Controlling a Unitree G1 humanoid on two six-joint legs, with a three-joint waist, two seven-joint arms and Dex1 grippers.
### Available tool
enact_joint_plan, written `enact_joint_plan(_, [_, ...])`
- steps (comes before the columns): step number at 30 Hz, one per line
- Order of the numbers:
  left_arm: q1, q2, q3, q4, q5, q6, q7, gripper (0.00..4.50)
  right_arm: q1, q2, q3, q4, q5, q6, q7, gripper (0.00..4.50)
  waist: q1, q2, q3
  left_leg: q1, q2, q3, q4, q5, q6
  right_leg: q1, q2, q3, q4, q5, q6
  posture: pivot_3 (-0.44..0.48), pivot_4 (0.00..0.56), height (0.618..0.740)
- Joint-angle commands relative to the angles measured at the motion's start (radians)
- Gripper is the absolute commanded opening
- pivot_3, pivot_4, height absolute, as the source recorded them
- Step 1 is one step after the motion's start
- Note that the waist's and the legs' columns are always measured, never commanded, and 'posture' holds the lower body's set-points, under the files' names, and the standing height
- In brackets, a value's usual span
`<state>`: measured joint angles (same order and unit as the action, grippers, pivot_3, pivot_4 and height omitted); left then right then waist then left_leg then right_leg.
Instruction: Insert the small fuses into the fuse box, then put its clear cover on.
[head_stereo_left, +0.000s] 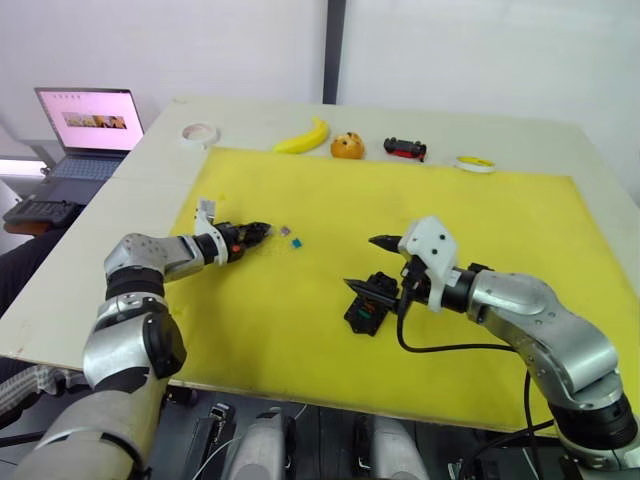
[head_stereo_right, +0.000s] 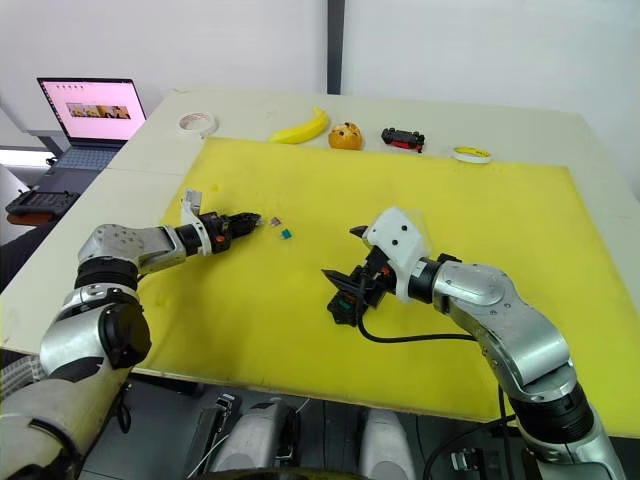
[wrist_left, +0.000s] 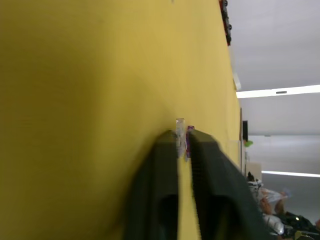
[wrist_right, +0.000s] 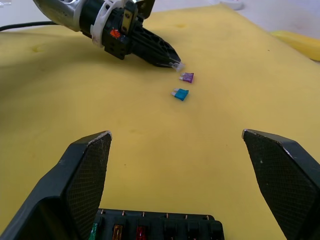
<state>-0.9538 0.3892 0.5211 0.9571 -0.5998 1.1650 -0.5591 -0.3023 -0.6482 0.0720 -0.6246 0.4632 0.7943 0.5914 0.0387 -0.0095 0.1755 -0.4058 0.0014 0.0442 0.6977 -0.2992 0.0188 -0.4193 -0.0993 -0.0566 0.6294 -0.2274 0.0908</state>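
Note:
My left gripper (head_stereo_left: 262, 231) lies low over the yellow mat, shut on a small pale grey fuse (wrist_right: 178, 65) that sticks out from between its fingertips (wrist_left: 172, 142). Just past its tip lie a purple fuse (wrist_right: 187, 77) and a teal fuse (wrist_right: 180, 93) on the mat. The black fuse box (head_stereo_left: 368, 308) sits near the mat's middle front, with green, orange-brown and red fuses in its slots (wrist_right: 117, 231). My right gripper (head_stereo_left: 368, 264) hovers right above the box, jaws wide open and empty. The clear cover is out of view.
Along the table's far edge stand a white tape roll (head_stereo_left: 200, 133), a banana (head_stereo_left: 305, 138), an orange fruit (head_stereo_left: 347, 146), a black-and-red toy car (head_stereo_left: 405, 149) and a yellow-white ring (head_stereo_left: 474, 163). A laptop (head_stereo_left: 88, 125) sits on a side table at the left.

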Motion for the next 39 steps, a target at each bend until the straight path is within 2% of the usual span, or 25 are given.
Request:
enact_joint_plan(1, [0.037, -0.018, -0.02, 0.024, 0.007, 0.036, 0.015, 0.02, -0.01, 0.002, -0.011, -0.039, 0.005, -0.01, -0.001, 4.5, -0.002, 0.0, 0.0, 0.0, 0.0, 0.0, 0.0, 0.0, 0.0, 0.0, 0.0, 0.0, 0.0, 0.0, 0.0, 0.0, 0.15, 0.74])
enact_joint_plan(8, [0.035, 0.015, 0.017, -0.022, -0.022, 0.077, 0.029, 0.02, -0.003, 0.004, -0.024, -0.043, 0.016, -0.001, -0.007, 4.5, -0.006, 0.0, 0.0, 0.0, 0.001, 0.0, 0.0, 0.0, 0.0, -0.001, 0.0, 0.0, 0.0, 0.0, 0.0, 0.0, 0.15, 0.74])
enact_joint_plan(11, [0.032, 0.037, 0.032, -0.114, -0.066, 0.153, 0.031, 0.02, 0.0, 0.019, -0.043, -0.052, 0.047, 0.019, -0.019, 4.5, -0.016, 0.0, 0.0, -0.001, 0.004, 0.001, 0.0, 0.0, 0.0, -0.001, 0.001, 0.0, 0.0, 0.0, 0.0, 0.0, 0.15, 0.74])
enact_joint_plan(14, [0.02, 0.039, 0.086, -0.252, -0.146, 0.282, 0.049, 0.02, 0.001, 0.095, -0.096, -0.07, 0.152, 0.082, -0.069, 4.5, -0.028, -0.002, 0.001, -0.002, 0.005, 0.001, 0.0, 0.0, 0.0, -0.004, 0.001, 0.0, 0.0, 0.0, 0.0, 0.0, 0.15, 0.74])
enact_joint_plan(17, [-0.001, -0.002, 0.154, -0.416, -0.239, 0.418, 0.077, 0.02, -0.005, 0.167, -0.135, -0.082, 0.248, 0.144, -0.118, 4.5, -0.028, -0.003, 0.002, -0.003, 0.006, 0.001, 0.0, 0.001, -0.001, -0.005, 0.002, 0.0, 0.001, 0.0, 0.0, 0.0, 0.15, 0.74])
enact_joint_plan(21, [0.004, -0.075, 0.149, -0.574, -0.385, 0.449, 0.138, 0.02, -0.045, 0.241, -0.181, -0.054, 0.339, 0.185, -0.193, 4.5, -0.027, -0.003, 0.002, -0.003, 0.006, 0.001, 0.0, 0.001, -0.002, -0.005, 0.001, 0.001, 0.001, 0.0, 0.0, 0.0, 0.15, 0.74])
enact_joint_plan(25, [-0.017, -0.166, 0.181, -0.633, -0.496, 0.449, 0.235, 0.02, -0.12, 0.366, -0.255, 0.003, 0.5, 0.231, -0.326, 4.5, -0.027, -0.003, 0.002, -0.003, 0.006, 0.0, -0.001, 0.001, -0.002, -0.005, 0.001, 0.001, 0.001, 0.0, 0.0, 0.0, 0.15, 0.74])
enact_joint_plan(31, [-0.012, -0.291, 0.23, -0.677, -0.609, 0.449, 0.361, 0.02, -0.169, 0.478, -0.309, 0.06, 0.68, 0.234, -0.521, 4.5, -0.027, -0.003, 0.002, -0.003, 0.006, 0.001, -0.002, 0.001, -0.002, -0.006, 0.001, 0.001, 0.001, 0.0, 0.0, 0.0, 0.15, 0.74])
enact_joint_plan(35, [-0.006, -0.325, 0.235, -0.69, -0.695, 0.449, 0.432, 0.02, -0.182, 0.511, -0.332, 0.097, 0.802, 0.207, -0.642, 4.5, -0.029, -0.003, 0.002, -0.003, 0.006, 0.001, -0.002, 0.001, -0.002, -0.006, 0.001, 0.001, 0.001, 0.0, 0.0, 0.0, 0.15, 0.74])
enact_joint_plan(39, [0.002, -0.326, 0.209, -0.685, -0.775, 0.449, 0.481, 0.02, -0.184, 0.515, -0.328, 0.119, 0.892, 0.167, -0.7, 4.5, -0.03, -0.003, 0.002, -0.003, 0.006, 0.001, -0.002, 0.001, -0.002, -0.006, 0.002, 0.001, 0.001, 0.0, 0.0, 0.0, 0.15, 0.74])
